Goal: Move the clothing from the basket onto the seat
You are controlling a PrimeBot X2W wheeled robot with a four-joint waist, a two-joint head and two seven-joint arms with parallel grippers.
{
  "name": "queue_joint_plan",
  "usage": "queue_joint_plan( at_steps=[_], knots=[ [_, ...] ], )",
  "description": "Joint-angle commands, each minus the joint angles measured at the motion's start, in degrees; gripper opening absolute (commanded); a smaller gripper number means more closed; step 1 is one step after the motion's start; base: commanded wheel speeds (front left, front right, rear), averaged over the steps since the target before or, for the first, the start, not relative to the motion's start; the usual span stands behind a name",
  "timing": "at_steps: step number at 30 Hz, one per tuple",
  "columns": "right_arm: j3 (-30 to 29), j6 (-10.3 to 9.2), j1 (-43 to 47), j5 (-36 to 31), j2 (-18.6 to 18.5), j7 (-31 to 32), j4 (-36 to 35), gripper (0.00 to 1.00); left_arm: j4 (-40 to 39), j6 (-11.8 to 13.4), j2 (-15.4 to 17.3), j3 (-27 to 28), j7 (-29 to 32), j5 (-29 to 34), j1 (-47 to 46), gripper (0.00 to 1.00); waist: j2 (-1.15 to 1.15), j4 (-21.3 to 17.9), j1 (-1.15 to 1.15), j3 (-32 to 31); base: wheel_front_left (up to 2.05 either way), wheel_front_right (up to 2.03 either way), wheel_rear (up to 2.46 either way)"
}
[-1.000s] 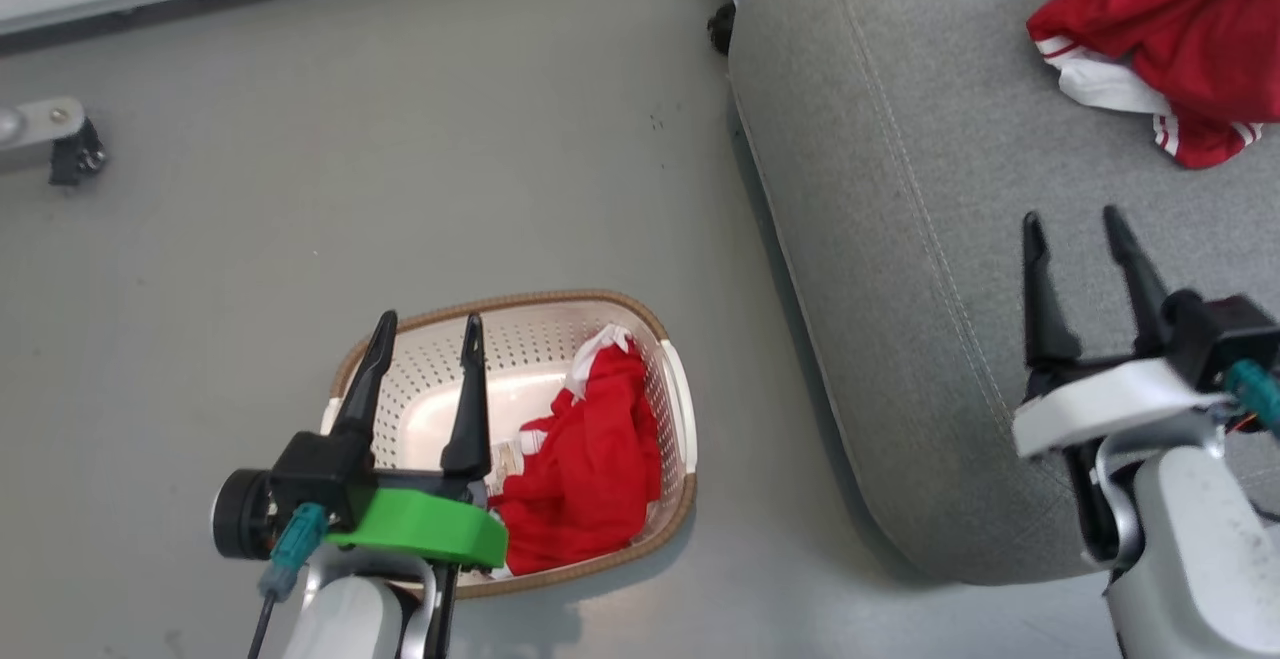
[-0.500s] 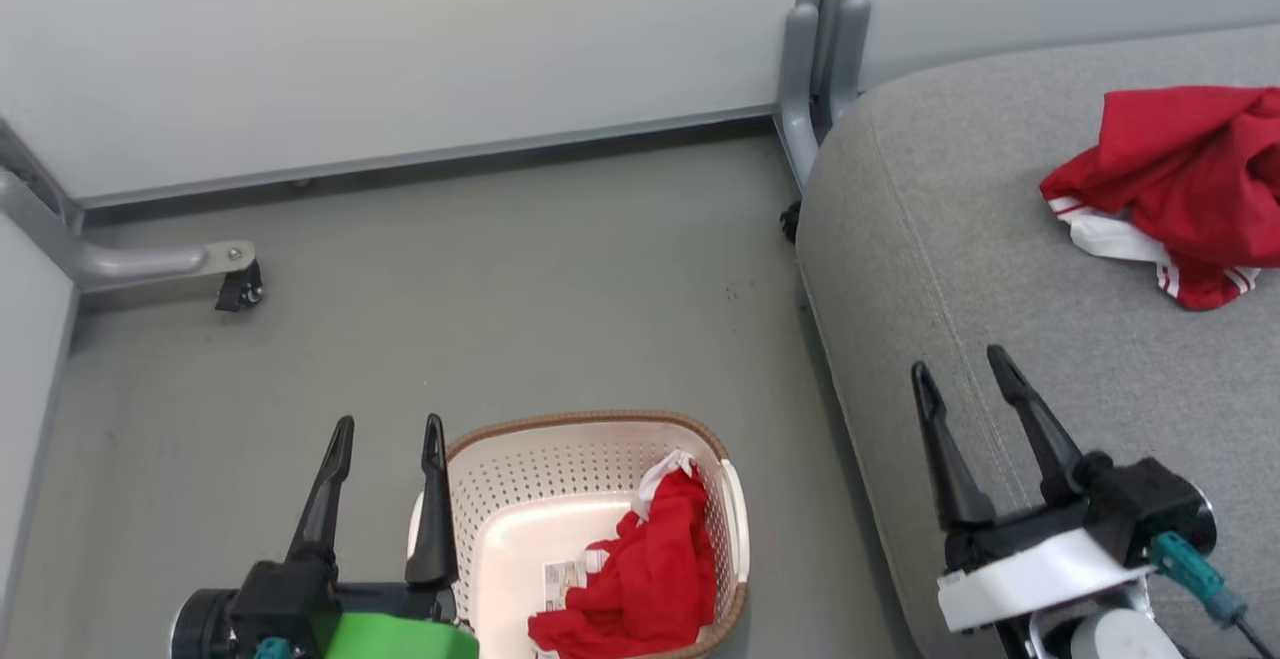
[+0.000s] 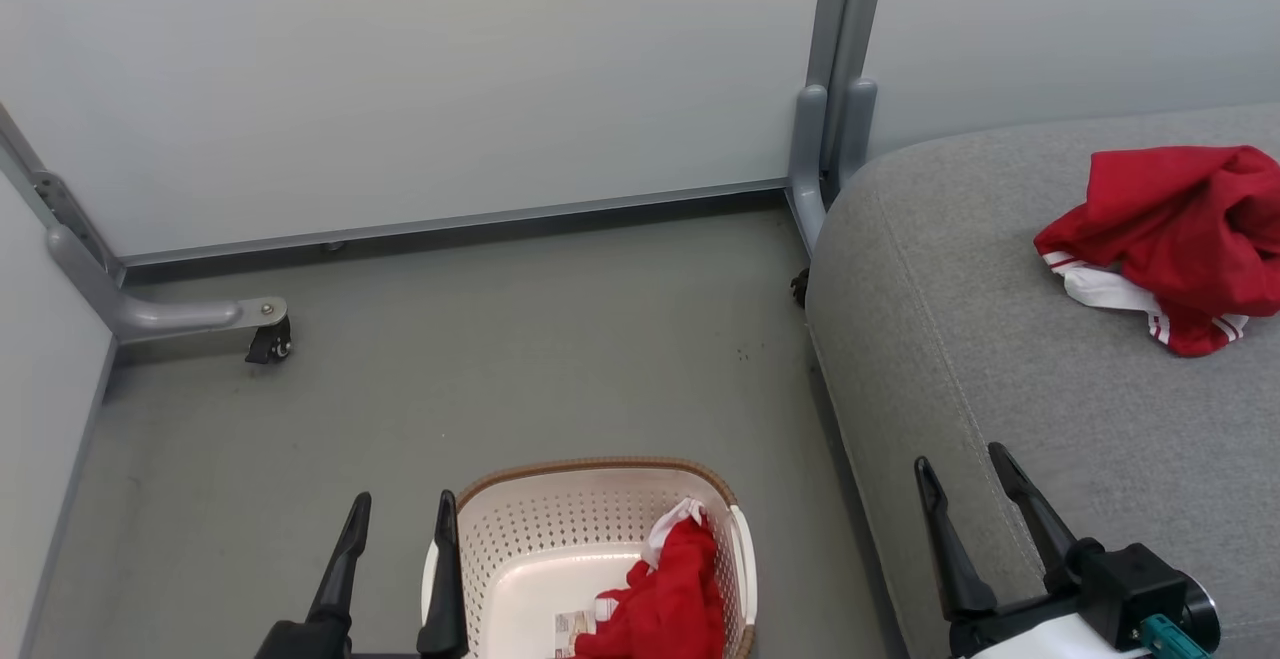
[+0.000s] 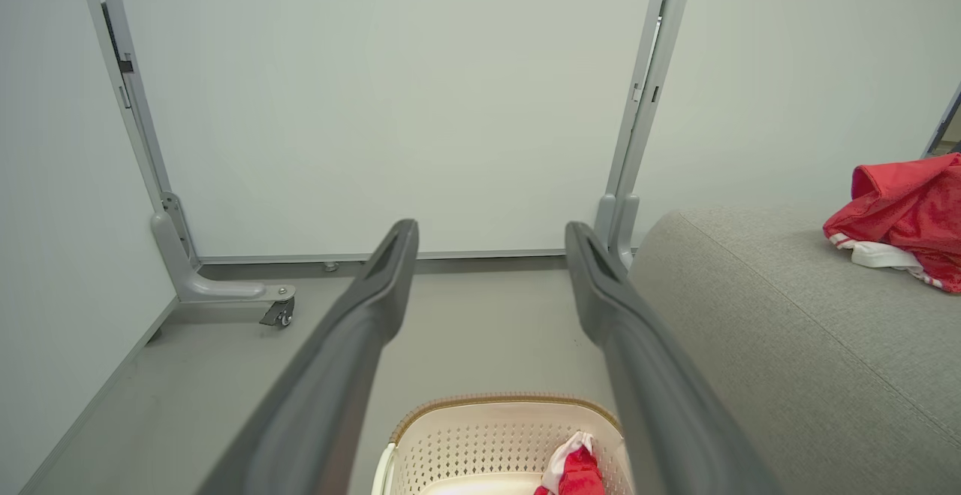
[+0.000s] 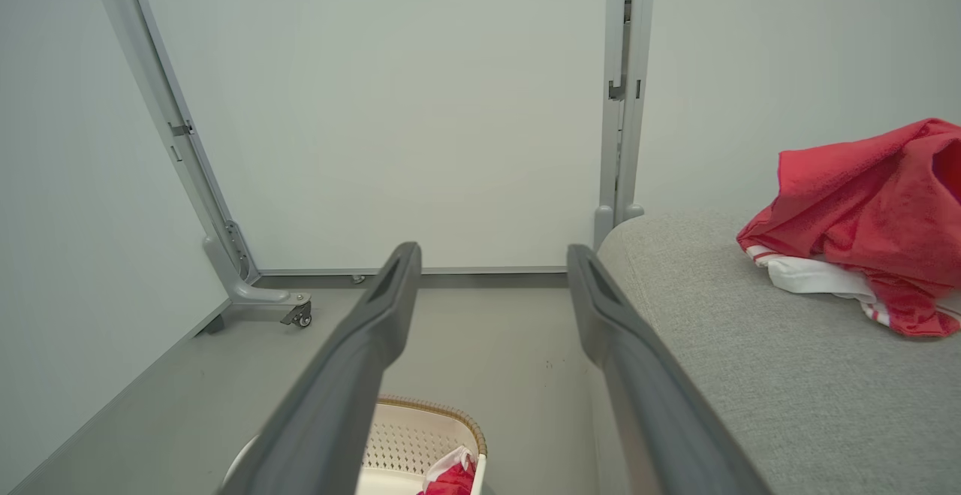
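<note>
Head camera's tilted up, so the basket point(image 3: 600, 463) just looks lower; the clothes haven't shifted. The left gripper point(image 3: 403, 501) at the basket's left rim and the right gripper point(image 3: 958, 459), right of the basket over the seat point(image 3: 1000, 369), both gape empty. One red garment point(image 3: 670, 599) is still in the basket and a second garment point(image 3: 1170, 229) is on the seat, so probably one pick to go.

The grey floor point(image 3: 500, 369) bears the basket point(image 3: 590, 463); the seat point(image 3: 1000, 369) bears red clothing point(image 3: 1180, 229).

Bright, even, diffuse light fills all 3 views. In the head view a soft shadow lies on the floor point(image 3: 500, 359) along the seat point(image 3: 1000, 359), right of centre. In both wrist views the posts point(image 4: 120, 82) lean at the left edge, and the fingers point(image 4: 338, 375) of the left gripper point(image 4: 489, 228) and right gripper point(image 5: 492, 249) look soft at bottom centre.
</note>
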Motion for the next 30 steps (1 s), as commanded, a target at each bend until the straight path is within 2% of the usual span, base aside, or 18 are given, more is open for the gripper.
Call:
queue_joint_plan(
  at_steps=[1, 22, 30],
  knots=[
    [-0.4, -0.08, 0.9, -0.2, 0.0, 0.0, 0.0, 1.0, 0.2, -0.3, 0.1, -0.1, 0.0, 0.5, 0.4, 1.0, 0.0, -0.1, 0.0, -0.1, 0.0, 0.0, 0.0],
    [-0.9, -0.08, -0.1, -1.3, 0.3, 0.0, 0.3, 1.0, 2.3, -2.0, 0.1, 0.0, 0.0, 2.2, 0.4, 1.0, 0.0, 0.3, 0.0, 0.2, 0.0, 0.0, 0.0],
    [0.7, -0.08, -3.2, -0.6, 0.1, 0.0, -1.8, 1.0, 4.6, -3.6, 0.1, -0.3, 0.0, 2.8, -2.3, 1.0, 0.0, -0.4, 0.0, 3.8, 0.0, 0.0, 0.0]
  ],
)
